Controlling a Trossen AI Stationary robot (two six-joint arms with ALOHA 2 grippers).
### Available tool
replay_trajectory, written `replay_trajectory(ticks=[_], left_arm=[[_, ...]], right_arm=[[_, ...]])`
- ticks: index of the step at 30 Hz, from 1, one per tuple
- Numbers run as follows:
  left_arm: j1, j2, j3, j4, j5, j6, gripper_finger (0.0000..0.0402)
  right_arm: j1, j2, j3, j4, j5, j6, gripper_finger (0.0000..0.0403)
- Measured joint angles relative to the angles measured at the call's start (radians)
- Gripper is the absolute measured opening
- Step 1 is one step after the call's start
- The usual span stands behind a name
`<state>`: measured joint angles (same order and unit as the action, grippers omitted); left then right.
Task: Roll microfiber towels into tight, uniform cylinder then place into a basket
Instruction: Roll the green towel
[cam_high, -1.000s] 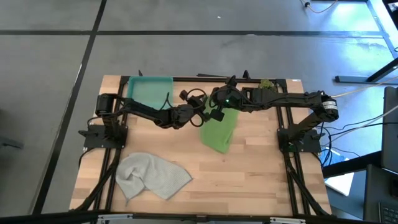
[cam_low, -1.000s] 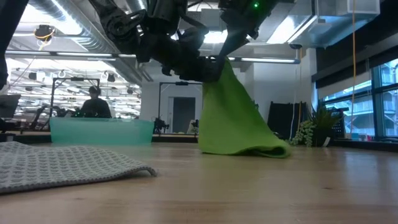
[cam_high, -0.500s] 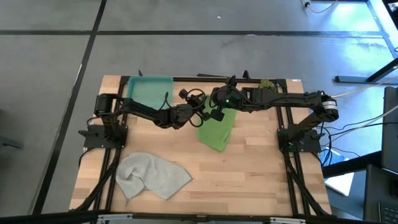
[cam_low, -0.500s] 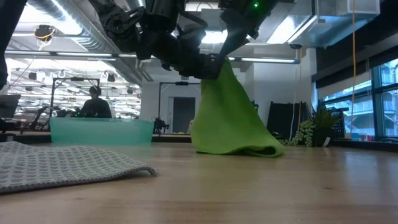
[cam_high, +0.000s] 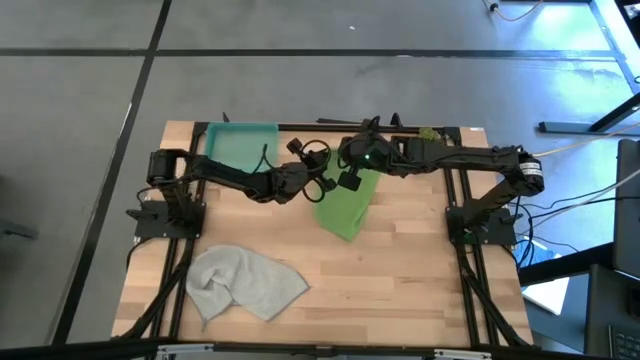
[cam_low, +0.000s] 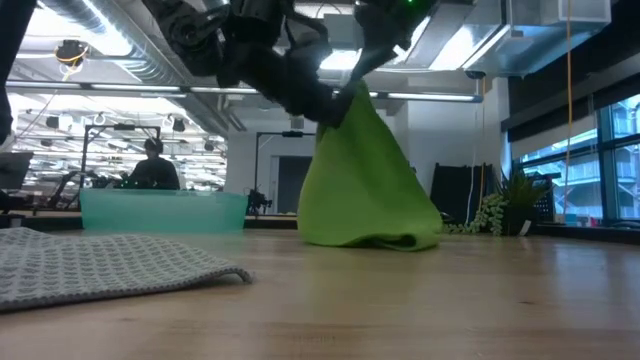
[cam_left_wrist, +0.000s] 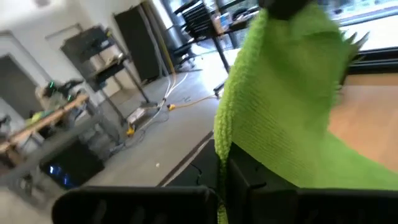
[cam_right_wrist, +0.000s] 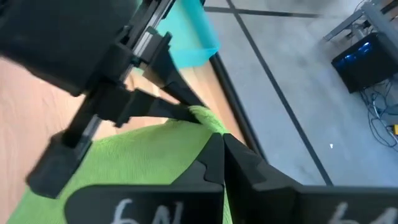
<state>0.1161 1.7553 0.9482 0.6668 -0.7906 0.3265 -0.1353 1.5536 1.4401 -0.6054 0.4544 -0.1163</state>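
Note:
The lime green towel (cam_high: 347, 207) hangs from both grippers above the table's middle, and its lower end (cam_low: 365, 238) rests on the wood. My left gripper (cam_high: 322, 185) and my right gripper (cam_high: 352, 172) are both shut on its top, close together. The pale grey towel (cam_high: 243, 283) lies crumpled at the near left; it also shows in the low view (cam_low: 100, 262). The teal basket (cam_high: 240, 146) stands at the far left. My left gripper pinches the green towel's upper edge (cam_left_wrist: 219, 163) between its two fingers, coming level from the table's left. The towel hangs below, its lower end on the table. My right gripper pinches the towel's top corner (cam_right_wrist: 210, 127) between its shut fingers, right next to the left gripper's fingers (cam_right_wrist: 163, 107). It comes from the table's right, slanting down. The cloth hangs below it in a cone.
A small leafy plant sprig (cam_high: 428, 134) lies at the far right edge. Bare wood lies at the near right of the table (cam_high: 420, 290). A person (cam_low: 152, 165) shows in the room behind the basket.
Both grippers have gone up a little, keeping their hold. The green towel has been dragged along, its lower end sliding left across the wood, and it hangs in a wider cone.

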Motion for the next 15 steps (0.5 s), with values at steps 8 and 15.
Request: replay_trajectory(ticks=[8,15], left_arm=[[0.048,-0.201,0.017,-0.193,0.131,0.077,0.0001],[0.125,-0.281,0.202,-0.571,0.246,0.079,0.0001]], right_arm=[[-0.043,-0.001,0.169,-0.131,-0.008,-0.053,0.0000],[-0.119,0.001,0.245,-0.147,-0.049,-0.103,0.0000]])
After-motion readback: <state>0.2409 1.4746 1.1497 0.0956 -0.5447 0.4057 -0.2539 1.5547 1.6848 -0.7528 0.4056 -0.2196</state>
